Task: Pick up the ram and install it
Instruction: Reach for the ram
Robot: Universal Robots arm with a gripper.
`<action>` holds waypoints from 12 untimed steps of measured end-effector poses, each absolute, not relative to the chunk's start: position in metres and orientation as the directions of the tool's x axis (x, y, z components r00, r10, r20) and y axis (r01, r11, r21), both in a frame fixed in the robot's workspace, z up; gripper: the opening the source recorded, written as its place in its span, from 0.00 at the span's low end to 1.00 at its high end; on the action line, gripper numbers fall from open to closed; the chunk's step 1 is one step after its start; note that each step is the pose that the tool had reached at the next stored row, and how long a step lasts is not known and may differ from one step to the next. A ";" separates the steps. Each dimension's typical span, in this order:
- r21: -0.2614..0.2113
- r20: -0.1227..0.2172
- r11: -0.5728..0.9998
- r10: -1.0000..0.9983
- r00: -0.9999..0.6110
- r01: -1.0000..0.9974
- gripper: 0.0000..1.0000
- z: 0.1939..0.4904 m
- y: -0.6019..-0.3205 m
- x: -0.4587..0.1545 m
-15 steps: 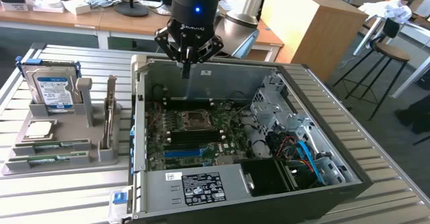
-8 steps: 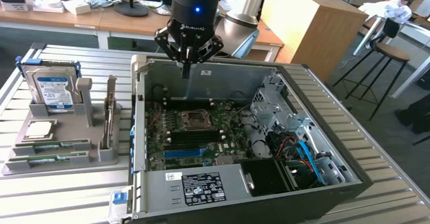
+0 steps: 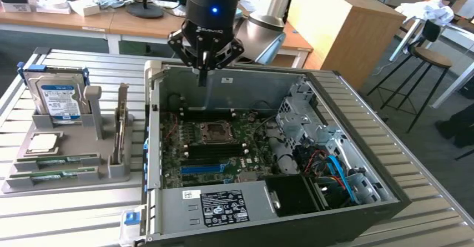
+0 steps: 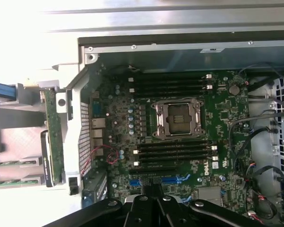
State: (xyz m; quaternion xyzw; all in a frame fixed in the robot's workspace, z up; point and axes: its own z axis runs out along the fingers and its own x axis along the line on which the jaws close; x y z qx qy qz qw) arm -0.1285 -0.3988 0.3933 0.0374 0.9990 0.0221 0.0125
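Horizontally, ram (image 3: 63, 159) lengthwise in gray holder (image 3: 66, 184)

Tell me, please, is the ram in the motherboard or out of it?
Out: both green ram sticks sit in the grey holder beside the case; the memory slots look empty.

Wooden desks (image 3: 141, 29), tall stool (image 3: 432, 58), grey floor (image 3: 52, 41).

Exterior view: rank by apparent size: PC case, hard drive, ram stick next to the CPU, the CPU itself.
1. PC case
2. hard drive
3. ram stick and CPU: not ranked; one long and thin, one squarish, similar area.
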 end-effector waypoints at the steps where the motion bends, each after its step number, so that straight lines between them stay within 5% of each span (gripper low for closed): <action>1: 0.045 -0.023 0.996 0.075 -0.997 0.074 0.10 0.393 -0.399 -0.131; 12: 0.045 -0.023 0.996 0.075 -0.997 0.074 0.10 0.393 -0.399 -0.170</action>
